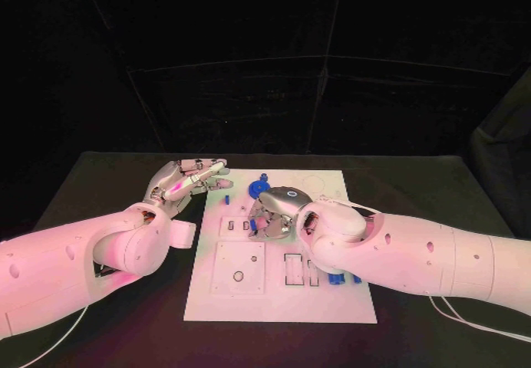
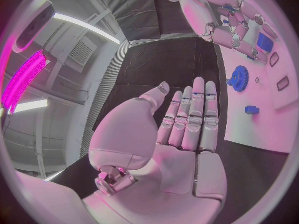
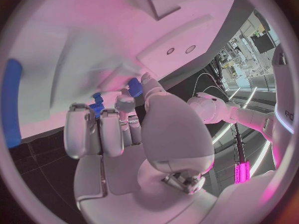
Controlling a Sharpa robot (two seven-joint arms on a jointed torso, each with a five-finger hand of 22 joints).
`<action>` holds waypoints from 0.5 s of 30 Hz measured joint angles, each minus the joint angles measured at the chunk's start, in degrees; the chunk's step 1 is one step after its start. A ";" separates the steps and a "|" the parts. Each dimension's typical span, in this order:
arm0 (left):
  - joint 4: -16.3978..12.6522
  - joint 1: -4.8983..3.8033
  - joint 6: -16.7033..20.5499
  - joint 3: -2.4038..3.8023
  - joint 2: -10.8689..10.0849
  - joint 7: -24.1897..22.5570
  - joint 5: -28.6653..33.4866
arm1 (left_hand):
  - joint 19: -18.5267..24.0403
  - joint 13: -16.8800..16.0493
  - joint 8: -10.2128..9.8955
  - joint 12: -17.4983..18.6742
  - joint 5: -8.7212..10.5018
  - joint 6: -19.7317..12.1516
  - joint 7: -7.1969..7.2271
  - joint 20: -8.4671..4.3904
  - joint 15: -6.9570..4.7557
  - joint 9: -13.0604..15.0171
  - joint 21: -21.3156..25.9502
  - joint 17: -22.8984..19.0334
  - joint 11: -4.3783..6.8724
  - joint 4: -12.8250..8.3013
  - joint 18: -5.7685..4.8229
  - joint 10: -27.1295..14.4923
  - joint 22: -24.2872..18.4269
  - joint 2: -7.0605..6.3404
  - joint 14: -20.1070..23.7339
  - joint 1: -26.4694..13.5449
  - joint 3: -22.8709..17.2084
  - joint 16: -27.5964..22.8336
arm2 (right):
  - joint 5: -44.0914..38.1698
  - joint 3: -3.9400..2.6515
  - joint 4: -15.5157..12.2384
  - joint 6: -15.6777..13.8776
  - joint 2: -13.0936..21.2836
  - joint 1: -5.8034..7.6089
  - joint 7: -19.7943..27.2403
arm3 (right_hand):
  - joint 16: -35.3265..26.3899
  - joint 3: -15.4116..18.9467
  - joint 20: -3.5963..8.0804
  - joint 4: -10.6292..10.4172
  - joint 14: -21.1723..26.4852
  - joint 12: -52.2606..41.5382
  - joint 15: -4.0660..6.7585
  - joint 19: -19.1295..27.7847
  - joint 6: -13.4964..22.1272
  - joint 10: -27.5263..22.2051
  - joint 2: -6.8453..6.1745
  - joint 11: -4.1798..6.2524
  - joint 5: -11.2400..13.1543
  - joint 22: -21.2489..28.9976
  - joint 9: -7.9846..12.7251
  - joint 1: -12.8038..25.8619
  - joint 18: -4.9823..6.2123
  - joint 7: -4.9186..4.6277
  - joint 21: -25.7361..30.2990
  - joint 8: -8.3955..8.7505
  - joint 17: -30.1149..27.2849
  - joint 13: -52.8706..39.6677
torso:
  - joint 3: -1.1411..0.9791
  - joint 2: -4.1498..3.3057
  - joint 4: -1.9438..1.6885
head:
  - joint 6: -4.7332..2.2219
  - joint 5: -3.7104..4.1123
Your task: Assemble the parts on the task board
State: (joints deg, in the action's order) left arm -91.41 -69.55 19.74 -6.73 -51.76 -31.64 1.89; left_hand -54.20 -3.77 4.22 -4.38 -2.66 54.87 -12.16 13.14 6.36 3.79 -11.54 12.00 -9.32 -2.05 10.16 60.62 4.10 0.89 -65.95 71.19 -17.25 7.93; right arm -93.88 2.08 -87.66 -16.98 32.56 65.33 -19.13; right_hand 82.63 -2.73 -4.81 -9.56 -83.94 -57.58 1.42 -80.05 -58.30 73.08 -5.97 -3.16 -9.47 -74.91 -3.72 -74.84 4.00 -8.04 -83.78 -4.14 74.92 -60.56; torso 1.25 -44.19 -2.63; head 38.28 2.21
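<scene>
The white task board (image 1: 277, 303) lies in the middle of the black table. My right hand (image 1: 279, 211) is curled above the board's middle, and a small blue part shows near its thumb and a finger. A second blue piece (image 3: 96, 107) shows between its other fingertips. My left hand (image 1: 186, 182) hovers open beside the board's far left corner, its fingers (image 2: 190, 119) straight and together, holding nothing. A blue gear (image 1: 260, 186) (image 2: 238, 78) stands at the board's far end, with a small blue part (image 1: 227, 201) (image 2: 251, 109) close to it.
More blue parts (image 1: 345, 277) lie on the board's right side, half under my right forearm. A square inset plate (image 1: 240, 268) and narrow slots (image 1: 293, 268) take up the near half of the board. Bare black table (image 1: 110, 180) surrounds the board.
</scene>
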 measured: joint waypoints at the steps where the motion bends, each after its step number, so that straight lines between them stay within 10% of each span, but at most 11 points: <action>1: -0.01 0.00 0.00 0.00 0.00 0.01 0.00 | 0.00 0.00 0.00 0.00 0.00 0.00 0.00 0.00 0.00 0.00 0.00 0.00 0.00 0.00 0.00 0.00 0.00 0.00 0.00 0.00 0.00 0.00 | -0.05 0.01 -0.01 -0.13 0.00 -0.02 -0.14 | 0.00 0.24 0.00 -0.24 0.00 0.00 0.00 0.00 0.16 -0.01 -0.08 -0.01 0.00 0.00 0.00 0.09 0.00 0.14 0.00 0.00 0.00 0.12 | 0.00 0.00 -0.01 | -0.01 0.01; 9: 0.04 0.00 -0.03 0.00 0.00 0.21 -0.02 | -0.86 0.00 0.00 0.23 0.00 0.04 0.04 -0.26 -0.05 0.00 0.00 0.36 0.34 -0.43 0.01 0.34 0.03 0.00 -1.10 0.00 -0.44 0.00 | -0.51 0.15 -1.66 -4.05 1.13 -0.38 -0.77 | -0.45 4.94 -0.55 -3.61 0.00 0.36 -0.41 0.25 2.17 -0.73 -1.19 -0.33 -2.56 0.00 -0.03 1.19 0.00 -0.29 0.00 0.00 0.00 0.73 | -0.03 0.01 -0.01 | -0.13 0.05; 15: 0.44 0.00 -0.06 0.00 -0.10 2.02 -2.18 | -8.72 -0.63 0.44 -1.08 0.00 2.78 1.60 -3.31 -3.13 0.22 -4.38 4.55 2.26 0.10 -0.01 5.40 1.87 -2.10 -11.64 -2.67 0.10 5.85 | 1.90 0.05 -5.15 -7.96 5.31 -0.26 5.15 | -1.94 7.47 -1.21 -4.91 -0.21 0.04 -0.61 1.76 3.30 -1.35 -0.66 -0.60 -2.71 1.38 -0.03 -0.57 0.01 -0.80 1.50 0.00 -0.13 0.65 | -0.10 0.09 0.01 | -0.37 0.05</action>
State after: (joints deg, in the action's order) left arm -90.97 -69.55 19.68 -6.73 -51.86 -29.62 -0.29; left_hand -62.92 -4.39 4.66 -5.46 -2.66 57.65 -10.55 9.84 3.23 4.00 -15.93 16.55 -7.06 -1.95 10.15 66.01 5.97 -1.21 -77.59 68.52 -17.15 13.78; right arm -91.98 2.14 -92.81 -24.95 37.86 65.07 -13.99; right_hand 80.69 4.75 -6.02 -14.47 -84.14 -57.54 0.81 -78.29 -55.00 71.72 -6.63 -3.76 -12.19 -73.53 -3.75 -75.41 4.00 -8.84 -82.28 -4.14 74.78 -59.91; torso 1.15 -44.10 -2.62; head 37.91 2.26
